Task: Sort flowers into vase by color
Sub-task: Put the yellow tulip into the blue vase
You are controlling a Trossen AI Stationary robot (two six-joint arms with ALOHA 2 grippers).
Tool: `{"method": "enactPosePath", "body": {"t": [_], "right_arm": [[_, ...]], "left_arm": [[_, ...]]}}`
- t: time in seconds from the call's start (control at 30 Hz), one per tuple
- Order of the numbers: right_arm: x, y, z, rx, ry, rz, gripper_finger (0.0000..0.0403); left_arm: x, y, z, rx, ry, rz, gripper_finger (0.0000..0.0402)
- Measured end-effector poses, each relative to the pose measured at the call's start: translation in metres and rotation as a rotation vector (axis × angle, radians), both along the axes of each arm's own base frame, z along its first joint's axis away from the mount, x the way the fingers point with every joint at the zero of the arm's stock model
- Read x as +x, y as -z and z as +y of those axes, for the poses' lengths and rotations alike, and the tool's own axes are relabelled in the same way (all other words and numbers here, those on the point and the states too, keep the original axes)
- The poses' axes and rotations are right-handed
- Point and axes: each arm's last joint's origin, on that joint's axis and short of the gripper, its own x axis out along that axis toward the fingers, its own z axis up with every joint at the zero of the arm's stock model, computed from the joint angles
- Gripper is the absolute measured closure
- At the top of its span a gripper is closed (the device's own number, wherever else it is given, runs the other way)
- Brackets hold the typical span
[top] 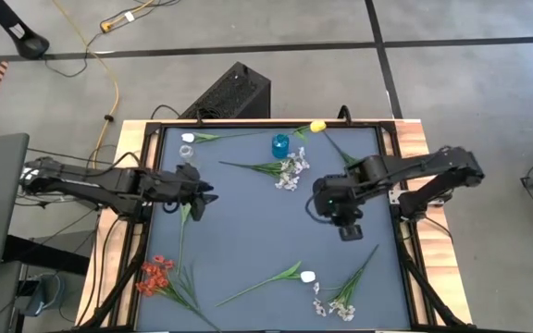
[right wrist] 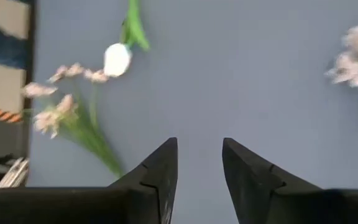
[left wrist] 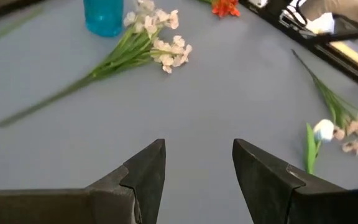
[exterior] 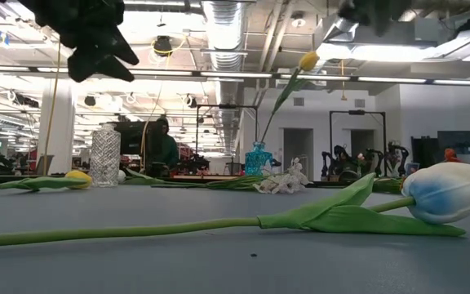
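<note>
White tulip [top: 307,276] lies near the front edge beside a whitish sprig [top: 340,298]; right gripper [top: 350,231], jaws parted and empty, should drop over its stem [top: 262,282], away from the sprig.

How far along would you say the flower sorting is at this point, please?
Done: one yellow flower seems to stand in the blue vase. In hand: nothing; the left hand and right hand hover empty. Left: the red flowers, white bud and whitish sprigs lie on the table; the clear vase looks empty.
</note>
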Motion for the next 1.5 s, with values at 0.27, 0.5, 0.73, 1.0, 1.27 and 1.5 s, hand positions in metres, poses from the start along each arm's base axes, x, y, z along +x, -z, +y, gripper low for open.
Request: {"method": "enactPosePath", "body": {"t": [0.27,0.5,0.73,1.0,1.27,1.5], "right_arm": [[-0.042,0.042,-0.017,0.023,-0.045,-0.022,0.0258],[-0.059,0.079,-0.029,0.083,-0.032,-0.090,0.0259],[-0.052,0.098,-0.032,0.122,0.058,-0.162,0.0259],[-0.020,0.099,-0.031,0.185,0.180,-0.342,0.0259],[0.002,0.112,-0.026,0.250,0.271,-0.349,0.0259],[0.015,0.128,-0.020,0.254,0.267,-0.320,0.0259]], "left_arm": [[0.011,0.012,-0.007,-0.120,-0.116,0.028,0.0226],[0.030,0.028,-0.027,-0.190,-0.129,0.053,0.0226],[0.021,0.055,-0.043,-0.289,-0.226,0.280,0.0226],[-0.013,0.070,-0.047,-0.436,-0.455,0.617,0.0226],[-0.032,0.072,-0.055,-0.392,-0.508,0.739,0.0226],[-0.027,0.102,-0.061,-0.446,-0.463,0.676,0.0226]]}}
